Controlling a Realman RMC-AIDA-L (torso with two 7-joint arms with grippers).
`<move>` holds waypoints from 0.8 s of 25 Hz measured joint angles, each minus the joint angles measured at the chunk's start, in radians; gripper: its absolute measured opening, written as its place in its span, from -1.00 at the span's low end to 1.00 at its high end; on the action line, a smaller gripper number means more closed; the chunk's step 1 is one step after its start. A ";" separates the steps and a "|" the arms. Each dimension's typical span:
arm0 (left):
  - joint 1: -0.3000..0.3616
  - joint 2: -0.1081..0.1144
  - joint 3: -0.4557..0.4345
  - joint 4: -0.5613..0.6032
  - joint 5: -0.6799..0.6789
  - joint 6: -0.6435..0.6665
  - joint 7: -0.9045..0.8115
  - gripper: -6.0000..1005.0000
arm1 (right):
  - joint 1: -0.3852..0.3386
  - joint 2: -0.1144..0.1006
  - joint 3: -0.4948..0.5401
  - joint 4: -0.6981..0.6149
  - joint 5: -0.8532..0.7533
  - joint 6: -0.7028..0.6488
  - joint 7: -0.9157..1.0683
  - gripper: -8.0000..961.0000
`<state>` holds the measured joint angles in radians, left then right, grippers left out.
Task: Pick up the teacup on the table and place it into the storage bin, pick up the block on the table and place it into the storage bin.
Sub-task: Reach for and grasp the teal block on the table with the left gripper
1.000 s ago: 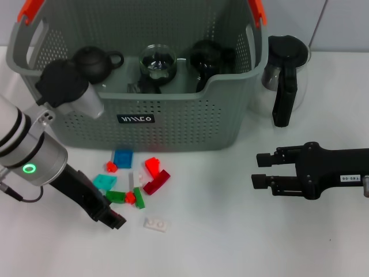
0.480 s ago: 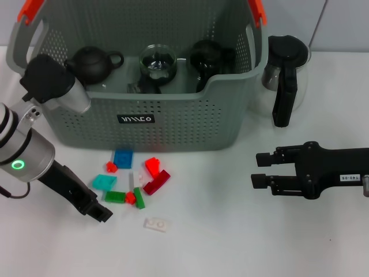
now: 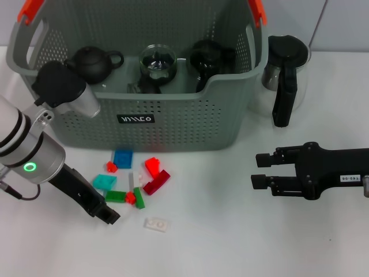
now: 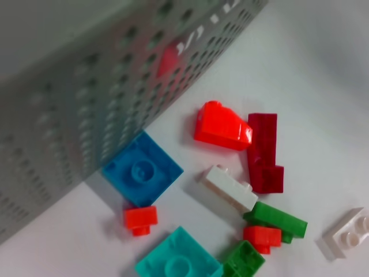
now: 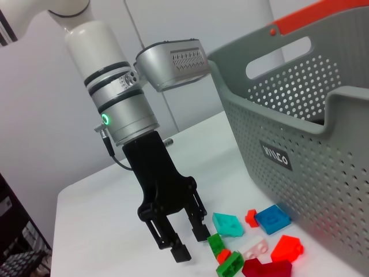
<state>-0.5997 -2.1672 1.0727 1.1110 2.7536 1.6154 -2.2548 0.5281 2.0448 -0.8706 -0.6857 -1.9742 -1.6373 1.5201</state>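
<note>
left end effector (image 3: 108,216) open and empty, low over bench (image 3: 219,242) just beside loose blocks (image 3: 135,184) | right end effector (image 3: 260,170) open, empty, well apart | storage bin (image 3: 173,121) behind blocks, holding black teapot (image 3: 92,62) and glass cup (image 3: 157,60)
</note>
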 joint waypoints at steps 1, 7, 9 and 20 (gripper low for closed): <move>-0.004 -0.001 0.001 -0.003 -0.001 0.000 0.000 0.13 | 0.000 0.000 0.000 0.000 0.000 0.000 0.000 0.22; -0.013 -0.004 0.001 0.000 -0.066 0.056 0.022 0.13 | 0.000 0.000 0.001 0.000 0.000 0.000 0.000 0.22; -0.015 -0.001 -0.005 0.008 -0.098 0.102 0.036 0.13 | 0.000 0.000 0.001 0.000 0.000 -0.001 0.000 0.22; 0.045 0.002 -0.045 0.165 -0.110 0.030 0.080 0.13 | 0.006 0.000 0.001 -0.004 0.000 0.005 0.000 0.22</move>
<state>-0.5548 -2.1654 1.0280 1.2760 2.6440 1.6459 -2.1752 0.5346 2.0448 -0.8697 -0.6895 -1.9742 -1.6325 1.5202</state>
